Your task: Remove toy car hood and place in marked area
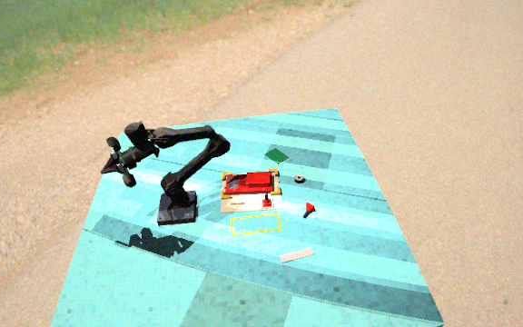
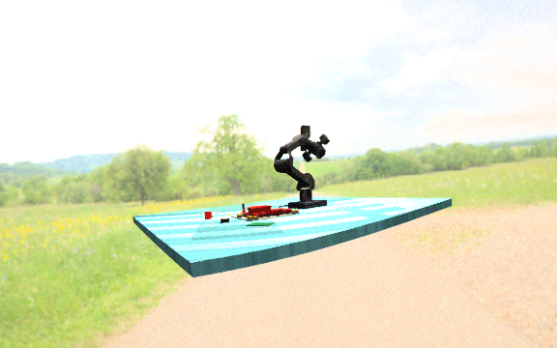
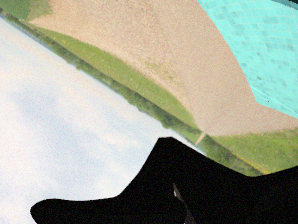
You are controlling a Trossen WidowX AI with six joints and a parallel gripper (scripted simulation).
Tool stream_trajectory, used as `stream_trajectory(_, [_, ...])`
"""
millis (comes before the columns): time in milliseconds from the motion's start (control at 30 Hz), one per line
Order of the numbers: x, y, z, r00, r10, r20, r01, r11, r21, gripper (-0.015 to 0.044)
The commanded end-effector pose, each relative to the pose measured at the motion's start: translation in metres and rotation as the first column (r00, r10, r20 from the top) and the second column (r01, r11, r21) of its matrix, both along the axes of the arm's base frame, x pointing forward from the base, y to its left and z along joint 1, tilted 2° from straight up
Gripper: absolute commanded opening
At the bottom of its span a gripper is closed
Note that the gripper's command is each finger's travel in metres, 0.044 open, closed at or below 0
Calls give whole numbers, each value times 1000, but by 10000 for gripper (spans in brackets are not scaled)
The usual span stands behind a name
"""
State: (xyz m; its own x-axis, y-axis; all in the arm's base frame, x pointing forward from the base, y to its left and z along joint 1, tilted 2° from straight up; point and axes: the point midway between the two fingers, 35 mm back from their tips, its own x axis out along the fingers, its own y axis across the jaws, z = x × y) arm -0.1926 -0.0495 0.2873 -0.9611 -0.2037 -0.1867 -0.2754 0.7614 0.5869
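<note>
The red toy car (image 1: 243, 185) (image 2: 261, 214) sits on a pale board (image 1: 243, 205) with orange corners, near the middle of the table. Its hood (image 1: 258, 178) is a raised red block on the car. The marked area is a yellow rectangle outline (image 1: 255, 216) on the table just in front of the board, with nothing inside it. My gripper (image 1: 104, 171) (image 2: 319, 149) is shut and holds nothing. It hangs high over the table's left edge, pointing away from the car. In the wrist view it shows only as a dark shape (image 3: 177, 197), with no task object in sight.
The arm's base (image 1: 177, 209) stands left of the board. A green tile (image 1: 276, 155) (image 2: 260, 224), a black wheel (image 1: 300, 179), a red cone-shaped part (image 1: 309, 209) and a beige bar (image 1: 296, 255) lie around the board. A small red part (image 1: 267, 201) stands on the board.
</note>
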Motion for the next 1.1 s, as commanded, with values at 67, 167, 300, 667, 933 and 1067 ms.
stream_trajectory(67, [0, -11, -1, 998, 57, 14, -57, 997, 42, 79])
stream_trajectory(167, [2, -32, -4, 984, 170, 43, -174, 977, 125, 157])
stream_trajectory(300, [9, -61, -8, 944, 318, 85, -329, 916, 231, 263])
stream_trajectory(667, [49, -137, -21, 714, 668, 212, -670, 562, 485, 440])
stream_trajectory(933, [97, -182, -32, 456, 831, 317, -762, 181, 621, 440])
stream_trajectory(1067, [127, -200, -38, 311, 874, 373, -743, -21, 670, 440])
